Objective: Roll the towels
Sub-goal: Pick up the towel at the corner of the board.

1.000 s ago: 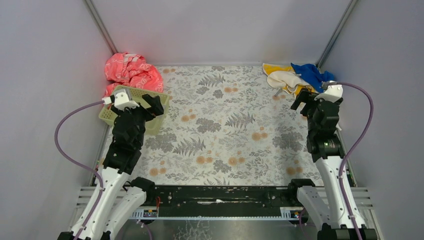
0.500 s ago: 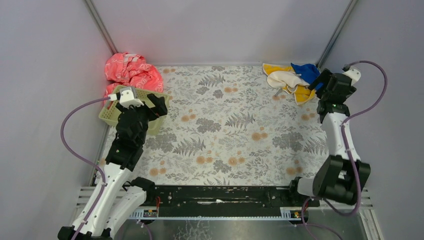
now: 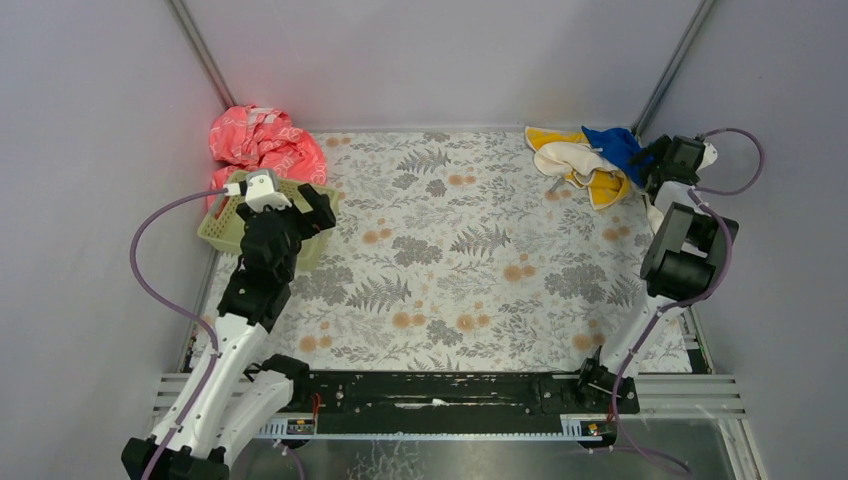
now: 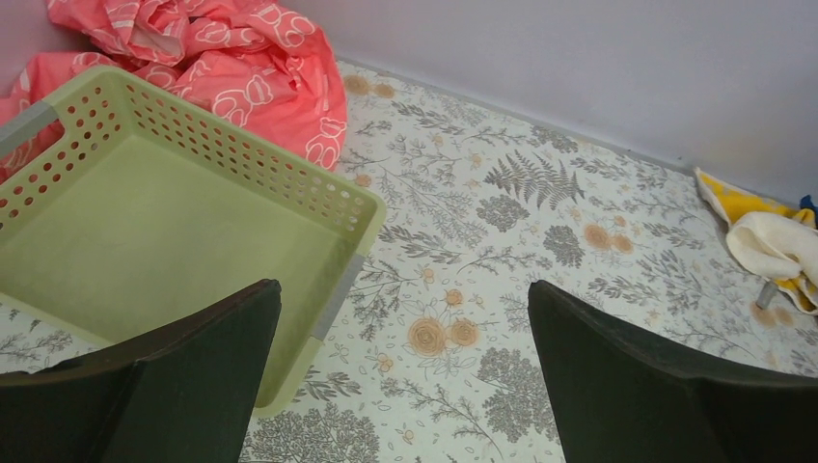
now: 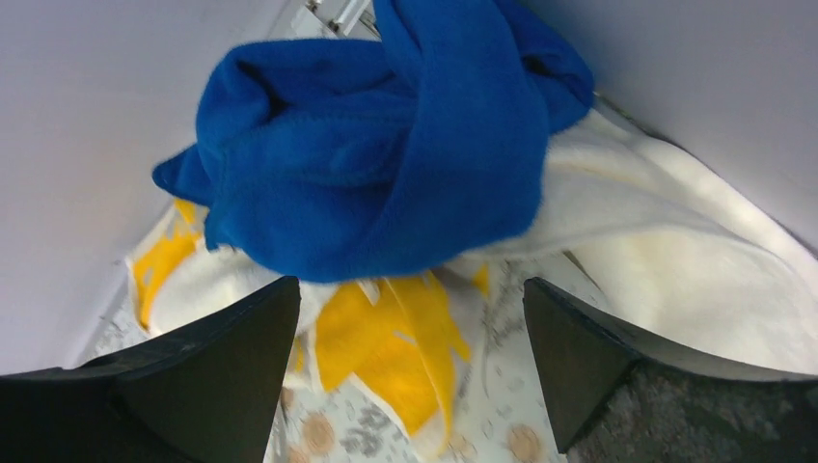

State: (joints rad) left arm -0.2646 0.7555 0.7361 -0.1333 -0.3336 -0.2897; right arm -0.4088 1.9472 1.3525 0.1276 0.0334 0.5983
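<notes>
Ahead of right fingers [image 5: 222, 386], splayed like left fingers [image 4: 193, 386], blue towel [image 5: 386, 145] bunched, apparently atop cream towel [image 5: 695, 260].

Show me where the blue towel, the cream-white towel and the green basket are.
blue towel [image 5: 386, 164]: right wrist view, its bunched middle.
cream-white towel [image 3: 570, 156]: top external view, its middle.
green basket [image 4: 164, 241]: left wrist view, its bare floor.

Plain grey walls [image 3: 440, 60]; floral-print table cover [image 3: 450, 290]; metal corner posts [image 3: 200, 60]; even light.
</notes>
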